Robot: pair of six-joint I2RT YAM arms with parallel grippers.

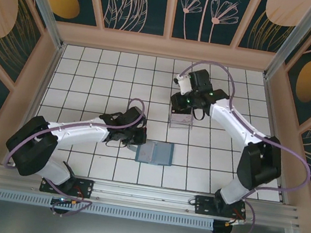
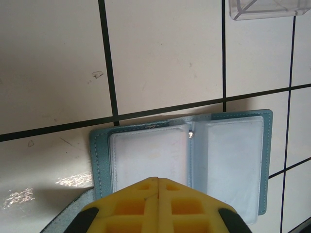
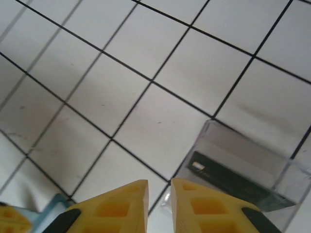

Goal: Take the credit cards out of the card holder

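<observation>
- The desk (image 1: 103,73) is a white tiled surface. I count one card holder, one clear tray and two cards on it.
- The card holder (image 2: 228,160) lies open and flat near the middle of the desk, with its two teal panels side by side. It looks soft and light, so I judge that it will slide or fold if a card is pulled while nobody pins it down.
- The clear tray (image 1: 180,120) stands behind the card holder, apart from it, on the right arm's side.
- The left tool (image 2: 158,204) is at the far left corner of the card holder. Its fingers are together and I see nothing between them.
- The right tool (image 3: 159,204) hangs beside the clear tray, beyond the card holder. Its fingers stand slightly apart and hold nothing.
- The dark card (image 3: 233,182) lies inside the clear tray, already out of the card holder.
- The pale card (image 2: 146,160) seems to sit in the pocket on the left arm's side. It is thin, stiff and smooth, so the best place to pinch is probably an edge that sticks out of the pocket.
</observation>
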